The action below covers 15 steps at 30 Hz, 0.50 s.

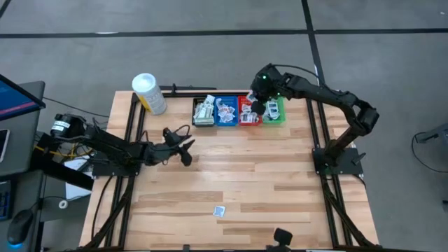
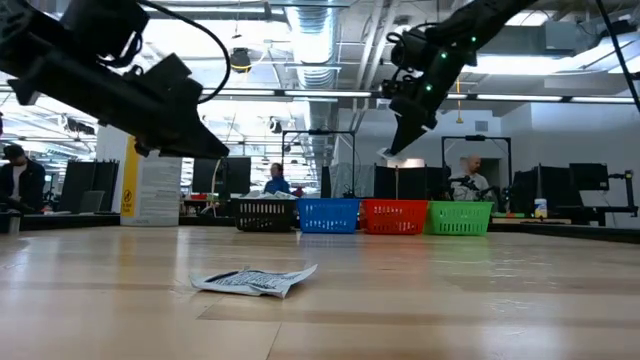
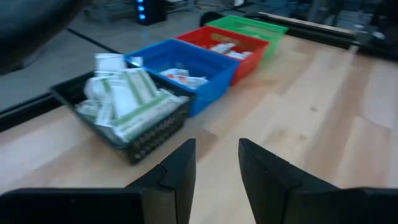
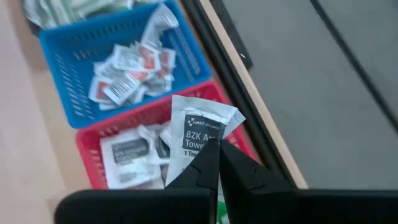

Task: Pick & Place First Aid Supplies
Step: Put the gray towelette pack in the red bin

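The right hand (image 4: 217, 163) hangs above the row of four bins at the far edge of the table (image 1: 280, 182), over the red bin (image 4: 93, 155) near its border with the green bin (image 1: 274, 112). Its fingers are pressed together on the lower edge of one white packet (image 4: 200, 134) with dark print, which stands up between them, clear of the bin contents. In the low view this hand (image 2: 397, 147) is well above the bin rims. The red bin holds more white packets with dark marks (image 4: 127, 152); the blue bin (image 4: 112, 62) beside it holds a loose heap of white packets with red marks (image 4: 127, 71); the black bin (image 3: 134, 127) at the end of the row is piled with white-and-green packets (image 3: 124, 99). The left hand (image 3: 216, 165) hovers over bare table on the near side of the black bin, fingers spread with a gap between them and nothing in it. In the high view it (image 1: 183, 148) is well apart from the bins. One stray packet (image 1: 219, 211) lies flat on the table near the front edge, far from both hands; in the low view it (image 2: 253, 281) looks crumpled. A white tub with yellow label (image 1: 149, 94) stands beside the black bin. People show in the room behind the table.
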Available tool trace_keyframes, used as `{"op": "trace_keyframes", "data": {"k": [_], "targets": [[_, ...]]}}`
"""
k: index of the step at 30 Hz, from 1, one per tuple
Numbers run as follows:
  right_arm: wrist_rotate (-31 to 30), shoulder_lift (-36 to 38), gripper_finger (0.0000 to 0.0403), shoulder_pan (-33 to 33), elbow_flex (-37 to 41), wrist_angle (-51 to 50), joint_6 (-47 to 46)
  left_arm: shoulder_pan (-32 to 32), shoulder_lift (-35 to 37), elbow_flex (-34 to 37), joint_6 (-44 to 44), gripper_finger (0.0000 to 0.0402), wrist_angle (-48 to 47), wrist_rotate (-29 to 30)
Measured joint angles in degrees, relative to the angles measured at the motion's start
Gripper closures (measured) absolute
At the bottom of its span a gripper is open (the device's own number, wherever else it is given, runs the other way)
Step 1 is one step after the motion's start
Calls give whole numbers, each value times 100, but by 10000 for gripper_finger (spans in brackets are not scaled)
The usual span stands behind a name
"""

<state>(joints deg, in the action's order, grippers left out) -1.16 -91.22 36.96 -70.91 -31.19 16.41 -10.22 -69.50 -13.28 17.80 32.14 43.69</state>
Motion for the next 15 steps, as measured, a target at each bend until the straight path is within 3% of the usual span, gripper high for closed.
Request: {"op": "trace_keyframes", "data": {"k": [4, 8, 15], "targets": [[670, 0, 401, 167, 144, 220, 4, 313, 0, 0, 0, 280, 0, -1], [751, 0, 397, 184, 188, 281, 7, 509, -1, 0, 2, 280, 5, -1], [738, 0, 318, 101, 188, 291, 20, 609, 0, -2, 41, 280, 48, -624]]}}
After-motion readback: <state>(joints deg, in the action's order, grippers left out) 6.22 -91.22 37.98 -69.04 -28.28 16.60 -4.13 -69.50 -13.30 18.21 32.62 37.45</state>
